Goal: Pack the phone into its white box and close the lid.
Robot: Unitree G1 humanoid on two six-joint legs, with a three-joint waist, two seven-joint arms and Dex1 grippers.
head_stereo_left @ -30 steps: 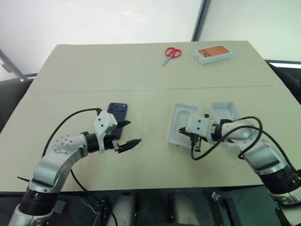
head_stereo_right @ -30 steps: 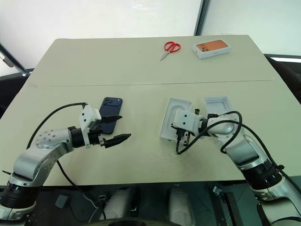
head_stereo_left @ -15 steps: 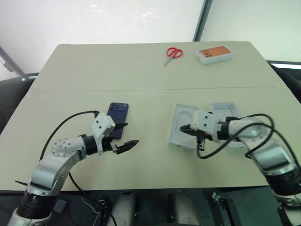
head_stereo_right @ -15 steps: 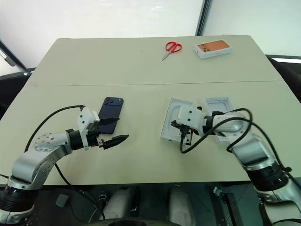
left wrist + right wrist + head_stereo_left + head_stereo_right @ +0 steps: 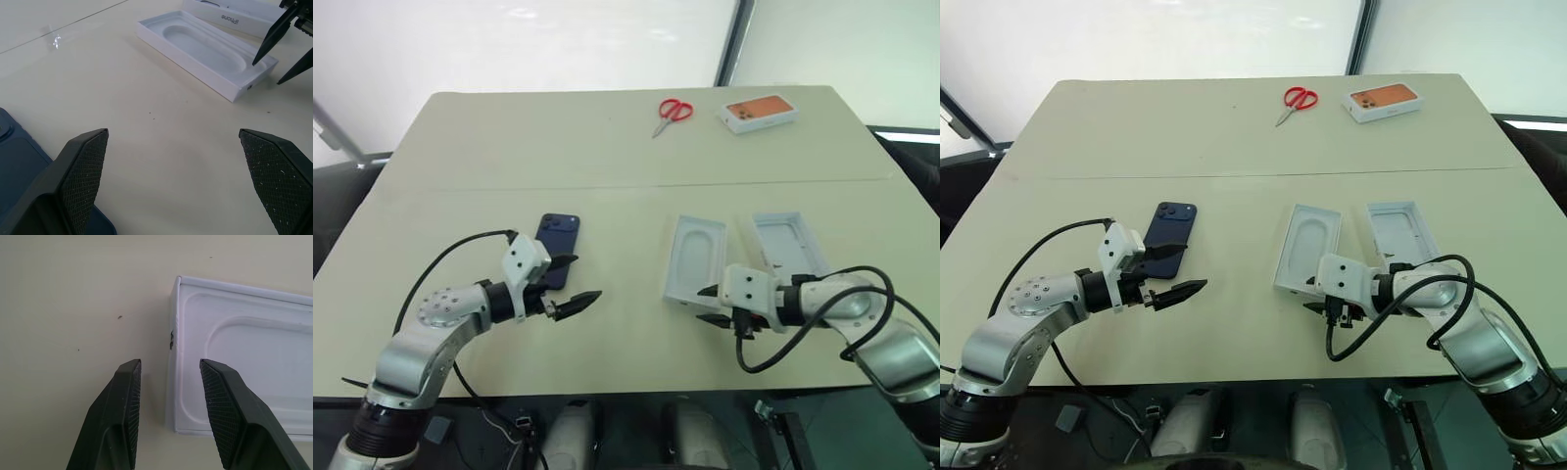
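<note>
Left eye view: your left tool (image 5: 576,280) is hovering spread wide beside the phone (image 5: 557,236), left of the white box (image 5: 695,258); your right tool (image 5: 712,305), spread and empty, is risking nudging that box's near end.

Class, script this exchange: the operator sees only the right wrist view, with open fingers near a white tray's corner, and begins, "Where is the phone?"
Observer: The phone lies back up on the table's left half, by the left gripper.
Operator: Is it gripped?
Observer: No. That gripper is open, with the phone beside one finger.
Operator: What lies beyond my tray?
Observer: A second white shell, open side up, to its right.
Operator: Anything else?
Observer: Red scissors and an orange-pictured box at the far edge.
</note>
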